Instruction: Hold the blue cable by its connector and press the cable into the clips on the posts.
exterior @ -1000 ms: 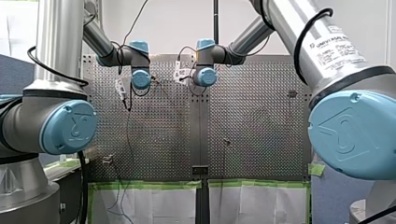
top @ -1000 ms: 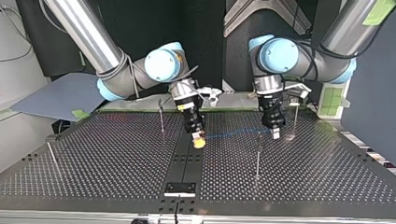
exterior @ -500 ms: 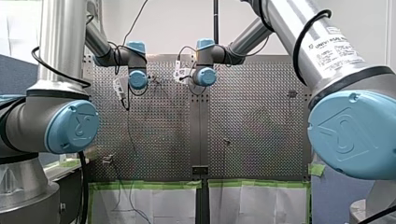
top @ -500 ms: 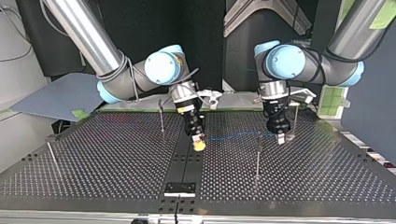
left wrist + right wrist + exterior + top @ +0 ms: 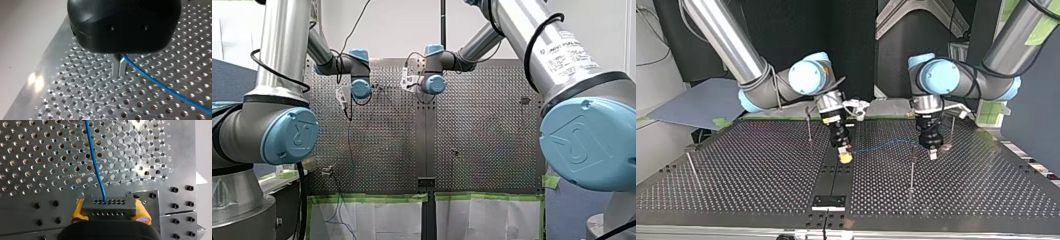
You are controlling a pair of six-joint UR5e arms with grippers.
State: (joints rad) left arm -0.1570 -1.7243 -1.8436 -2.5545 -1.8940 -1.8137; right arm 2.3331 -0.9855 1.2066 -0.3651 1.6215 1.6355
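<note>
My right arm's pincer (image 5: 109, 213) pinches a dark grey rectangular connector block (image 5: 108, 206) that has two rows of small holes. Its yellow pads (image 5: 78, 211) press against the block's two short sides. A thin blue cable (image 5: 96, 167) leaves the block's far face, midway between the pads. It runs straight ahead of this pincer over the perforated metal table (image 5: 37, 157).

My left arm's pincer (image 5: 119, 73) has a black body and two narrow metal fingers (image 5: 115, 66), drawn together to a thin slit. The cable comes out at their root, nipped there as far as the left wrist view shows, and trails away to one side above the table. The fingertips point down at the holes; whether they touch the table I cannot tell.

In the top view the cable spans the gap between the two pincers, raised off the table. A slim upright metal post (image 5: 911, 170) stands just beside my left arm's pincer, on the side toward my right arm's. The cable passes at the post's top, and I cannot tell whether it sits in a clip there.
</note>
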